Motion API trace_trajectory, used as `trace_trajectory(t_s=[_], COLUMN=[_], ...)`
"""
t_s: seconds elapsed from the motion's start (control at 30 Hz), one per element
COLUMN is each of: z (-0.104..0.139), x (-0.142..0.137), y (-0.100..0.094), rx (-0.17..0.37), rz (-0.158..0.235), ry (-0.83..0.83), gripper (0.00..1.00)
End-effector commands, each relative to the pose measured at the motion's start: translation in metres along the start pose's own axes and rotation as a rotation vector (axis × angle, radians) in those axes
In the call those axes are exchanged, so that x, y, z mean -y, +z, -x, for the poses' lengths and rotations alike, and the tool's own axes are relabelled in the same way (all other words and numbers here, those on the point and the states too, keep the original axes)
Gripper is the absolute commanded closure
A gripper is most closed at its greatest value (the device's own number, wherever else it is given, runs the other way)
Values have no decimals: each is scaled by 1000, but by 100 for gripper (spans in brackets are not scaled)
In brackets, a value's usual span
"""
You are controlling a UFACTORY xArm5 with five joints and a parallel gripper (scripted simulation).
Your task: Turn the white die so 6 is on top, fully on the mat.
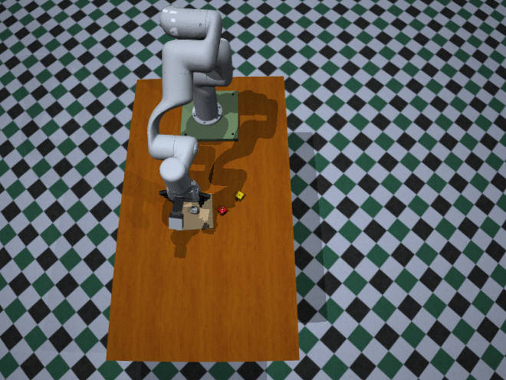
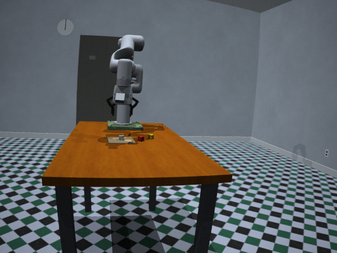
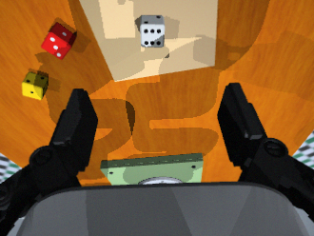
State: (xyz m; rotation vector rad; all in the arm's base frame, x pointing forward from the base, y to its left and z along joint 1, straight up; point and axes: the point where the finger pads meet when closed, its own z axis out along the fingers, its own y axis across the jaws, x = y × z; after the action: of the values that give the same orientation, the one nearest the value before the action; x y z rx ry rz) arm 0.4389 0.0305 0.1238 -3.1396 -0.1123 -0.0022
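The white die (image 1: 193,210) (image 2: 121,137) (image 3: 152,30) lies flat on the tan mat (image 1: 203,221) (image 2: 128,141) (image 3: 114,29), well inside its edges. In the wrist view it shows a lit face with six pips. The mat lies flat on the table. My gripper (image 1: 185,199) (image 2: 121,111) (image 3: 156,101) is open wide and empty. It hangs well above the mat's edge nearest the robot base, clear of the die. The red die (image 1: 221,210) (image 2: 140,138) (image 3: 58,41) and the yellow die (image 1: 240,196) (image 2: 150,136) (image 3: 34,85) lie on the bare table beside the mat, apart from each other.
The arm's green base plate (image 1: 222,122) (image 2: 136,126) (image 3: 152,171) sits at the back of the orange table (image 1: 204,306) (image 2: 130,166). The arm casts dark shadows over the mat and the table around it.
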Motion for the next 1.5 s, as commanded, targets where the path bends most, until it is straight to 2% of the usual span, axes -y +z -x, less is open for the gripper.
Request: trace_trajectory(t_s=[0.0,0.17,0.53,0.8,1.47], z=[-1,-1,-1,-1,-1], x=[0,0,0,0,0], y=[-2,-8,-42,-54,-56], rx=[-4,-4,-4,-4,-4], rz=[0,0,0,0,0], ry=[0,0,0,0,0], gripper=[0,0,0,0,0])
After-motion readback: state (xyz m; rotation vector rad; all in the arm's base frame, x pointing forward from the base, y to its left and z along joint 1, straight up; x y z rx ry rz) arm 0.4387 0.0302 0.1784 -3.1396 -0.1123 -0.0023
